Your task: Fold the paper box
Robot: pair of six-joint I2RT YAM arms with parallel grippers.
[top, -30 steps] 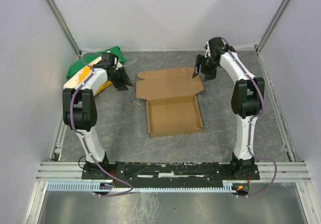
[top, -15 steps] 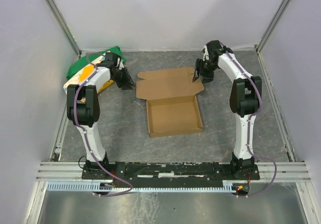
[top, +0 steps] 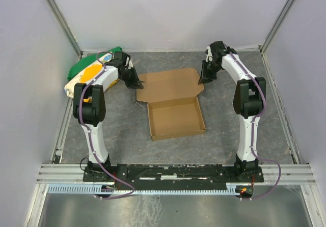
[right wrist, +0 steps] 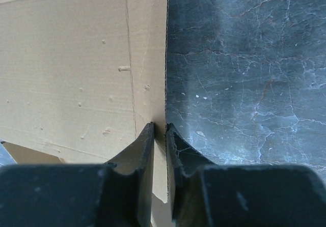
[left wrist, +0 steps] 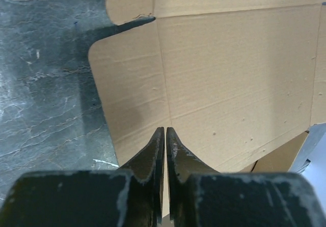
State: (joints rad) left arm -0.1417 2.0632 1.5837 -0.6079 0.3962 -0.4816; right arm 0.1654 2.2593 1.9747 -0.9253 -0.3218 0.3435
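Note:
The paper box [top: 175, 116] lies in the middle of the table as a shallow brown cardboard tray, with its lid panel [top: 170, 84] spread flat behind it. My left gripper [top: 138, 84] sits at the lid's left side flap. In the left wrist view its jaws [left wrist: 165, 130] are pressed together with nothing between them. My right gripper [top: 202, 79] is at the lid's right edge. In the right wrist view it [right wrist: 159, 126] is shut on the cardboard [right wrist: 66, 59] edge.
A green, yellow and white cloth bundle [top: 86, 72] lies at the back left, just behind the left arm. Grey walls enclose the marbled table [top: 244, 64] on three sides, and a metal rail [top: 173, 172] runs along the near edge.
The left gripper moved inward over the lid's side flap and closed, and the right gripper closed on the cardboard. The box shifted slightly to the left.

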